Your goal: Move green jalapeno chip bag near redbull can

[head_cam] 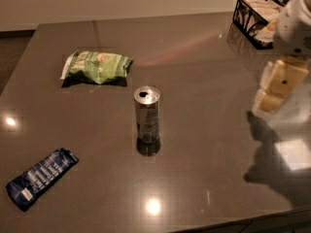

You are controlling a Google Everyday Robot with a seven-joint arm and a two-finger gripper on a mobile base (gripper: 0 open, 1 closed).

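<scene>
The green jalapeno chip bag (96, 67) lies flat on the dark table at the back left. The redbull can (146, 114) stands upright near the table's middle, in front of and to the right of the bag, apart from it. My gripper (278, 85) hangs at the right edge of the view, above the table's right side, far from both bag and can. It holds nothing that I can see.
A dark blue flat wrapper (41, 177) lies at the front left. A black wire basket (253, 14) with pale packets stands at the back right corner. The table's front edge runs along the bottom right. The arm's shadow falls on the right side.
</scene>
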